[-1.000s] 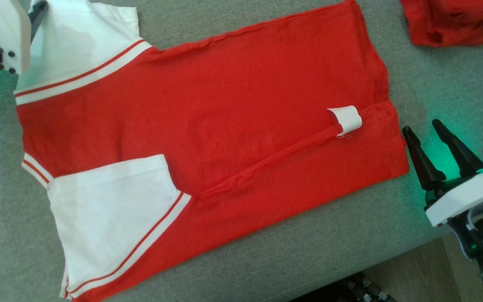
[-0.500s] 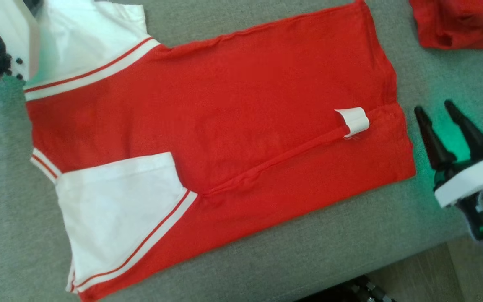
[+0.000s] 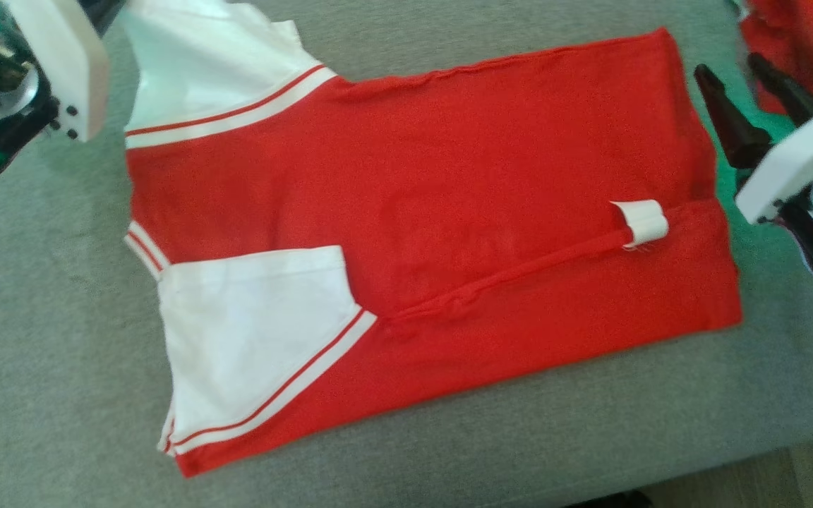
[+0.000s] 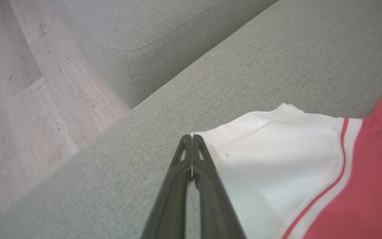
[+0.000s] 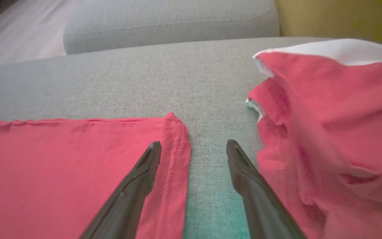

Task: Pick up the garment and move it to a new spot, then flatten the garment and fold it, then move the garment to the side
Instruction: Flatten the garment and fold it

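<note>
The garment (image 3: 449,176), a red shirt with white, red-striped sleeves, is laid flat on the grey sofa cushion (image 3: 39,353), one long side folded inward.

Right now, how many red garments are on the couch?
2. One, a shirt, lies flat across the middle of the couch. The other, a crumpled heap, sits at the head view's top right corner. More may lie out of frame.

Grey woven-fabric sofa seat (image 3: 449,451). Lying on it: one flat red-and-white short-sleeved shirt (image 3: 449,176). One crumpled red cloth (image 3: 802,28) beside it, not touching.
</note>
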You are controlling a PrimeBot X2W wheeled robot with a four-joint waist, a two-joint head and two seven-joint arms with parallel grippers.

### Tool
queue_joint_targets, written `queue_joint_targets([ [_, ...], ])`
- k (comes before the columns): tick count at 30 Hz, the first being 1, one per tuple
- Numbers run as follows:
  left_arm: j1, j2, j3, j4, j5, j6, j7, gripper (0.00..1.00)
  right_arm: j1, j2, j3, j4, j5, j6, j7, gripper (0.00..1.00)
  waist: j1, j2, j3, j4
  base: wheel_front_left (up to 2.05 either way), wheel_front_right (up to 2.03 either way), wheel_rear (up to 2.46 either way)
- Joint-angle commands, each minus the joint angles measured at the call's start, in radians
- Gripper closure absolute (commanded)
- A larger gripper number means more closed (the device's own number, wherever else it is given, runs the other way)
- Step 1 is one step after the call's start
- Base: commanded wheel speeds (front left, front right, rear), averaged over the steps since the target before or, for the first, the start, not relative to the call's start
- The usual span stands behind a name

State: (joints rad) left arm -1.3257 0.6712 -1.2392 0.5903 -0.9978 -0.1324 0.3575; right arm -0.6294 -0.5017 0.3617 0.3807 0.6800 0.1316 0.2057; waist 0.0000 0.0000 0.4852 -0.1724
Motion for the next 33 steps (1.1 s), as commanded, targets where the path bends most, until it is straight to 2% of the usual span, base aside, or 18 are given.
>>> queue_joint_targets([
  [1,-0.063,0.041,0.030,-0.022,-0.006,0.002,-0.011,1.00,-0.008,-0.006,0.015,0.004,-0.012,-0.001,0.006,0.00,0.0000,0.0000,-0.001,0.018,0.00,0.00,0.00],
  [7,-0.096,0.053,-0.007,-0.065,-0.017,0.002,-0.027,1.00,-0.123,0.011,0.088,0.169,-0.063,-0.001,-0.005,0.00,0.0000,0.0000,0.009,0.049,0.00,0.00,0.00],
  [13,-0.108,0.054,-0.028,-0.084,-0.025,0.002,-0.039,1.00,-0.209,0.027,0.163,0.301,-0.077,-0.001,-0.028,0.07,0.0000,0.0000,0.015,0.068,0.00,0.00,0.00],
  [15,-0.109,0.053,-0.031,-0.088,-0.024,0.002,-0.041,1.00,-0.225,0.026,0.186,0.327,-0.076,-0.001,-0.034,0.20,0.0000,0.0000,0.014,0.071,0.00,0.00,0.00],
  [16,-0.109,0.052,-0.033,-0.089,-0.024,0.002,-0.041,1.00,-0.232,0.026,0.197,0.338,-0.076,-0.001,-0.038,0.31,0.0000,0.0000,0.013,0.072,0.00,0.00,0.00],
  [17,-0.110,0.052,-0.034,-0.091,-0.023,0.002,-0.042,1.00,-0.239,0.025,0.209,0.346,-0.076,-0.001,-0.042,0.51,0.0000,0.0000,0.012,0.073,0.00,0.00,0.00],
  [19,-0.110,0.052,-0.036,-0.093,-0.022,0.002,-0.045,1.00,-0.249,0.023,0.227,0.360,-0.069,-0.001,-0.055,0.56,0.0000,0.0000,0.009,0.073,0.00,0.00,0.00],
  [23,-0.110,0.053,-0.038,-0.096,-0.019,0.002,-0.055,1.00,-0.264,0.019,0.262,0.380,-0.053,-0.001,-0.077,1.00,0.0000,0.0000,0.003,0.072,0.00,0.00,0.00],
  [29,-0.105,0.048,-0.040,-0.095,0.006,0.002,-0.100,1.00,-0.290,0.013,0.310,0.394,-0.028,-0.001,-0.107,1.00,0.0000,0.0000,-0.013,0.077,0.00,0.00,0.00],
  [33,-0.117,0.043,-0.041,-0.073,0.048,0.002,-0.189,1.00,-0.311,0.008,0.314,0.403,-0.005,-0.001,-0.151,1.00,0.0000,0.0000,-0.029,0.087,0.00,0.00,0.00],
])
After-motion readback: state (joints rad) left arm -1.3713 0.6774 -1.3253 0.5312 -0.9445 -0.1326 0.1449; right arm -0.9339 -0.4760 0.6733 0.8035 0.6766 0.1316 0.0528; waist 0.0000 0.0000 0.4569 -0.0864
